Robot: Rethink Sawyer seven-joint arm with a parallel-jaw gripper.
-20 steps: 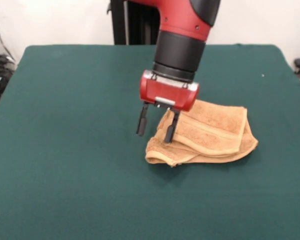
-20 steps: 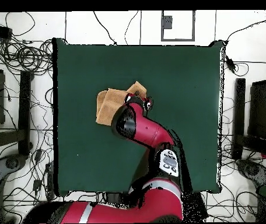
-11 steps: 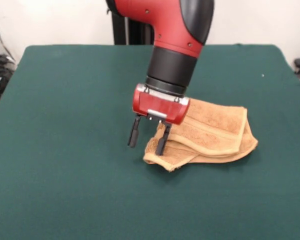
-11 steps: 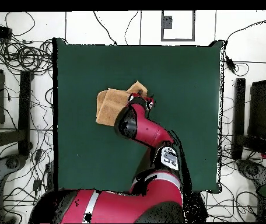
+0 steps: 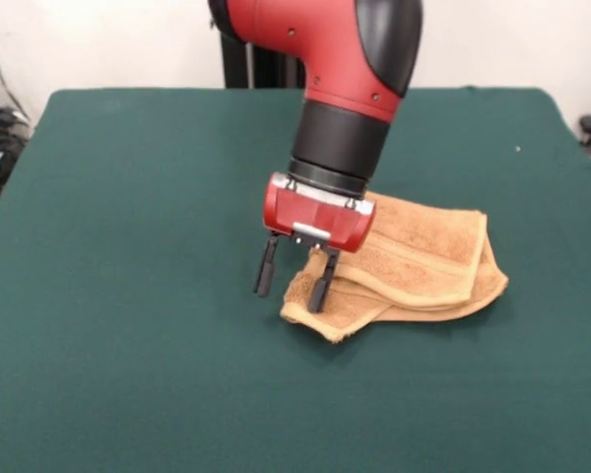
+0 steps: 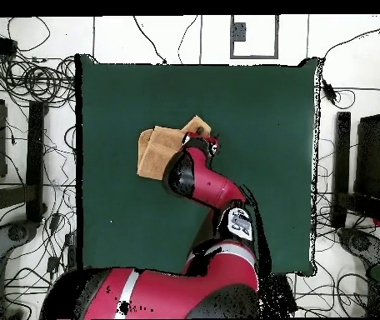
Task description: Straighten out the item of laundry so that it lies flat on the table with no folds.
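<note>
Towel [image 5: 414, 258], orange-tan terry cloth: lying folded over on itself in several layers near the middle of the table [image 5: 128, 345], slightly toward the right side in the front view. Woven border bands are running across the top layer, and lighter hem edges are showing along the front and along the left-hand end. The left-hand corner is bunching up into a rounded, slightly raised lip (a loose thread or small tag seems to be poking out beneath it; too small to tell which). The cloth is sitting well apart from every table edge.

Table, dark green felt-like cover: spreading out far beyond the towel on all sides.

Arm [image 5: 350, 89], red and black: reaching down from above, its black wrist collar ending in a red gripper housing that is hanging over the towel's left-hand end.

Gripper [image 5: 293, 280]: pointing downward with two black fingers [image 5: 265, 268] standing apart, jaws moderately wide and gripping nothing. The right-hand finger in the front view is resting at or just over the bunched corner of the towel; the other is hanging just beside the cloth over bare green cover. Whether the tips are touching the fabric cannot be told.

Overhead view: the towel [image 6: 154, 149] is showing as a tan patch left of the table's centre, with the arm [image 6: 200, 182] covering its right-hand part.
</note>
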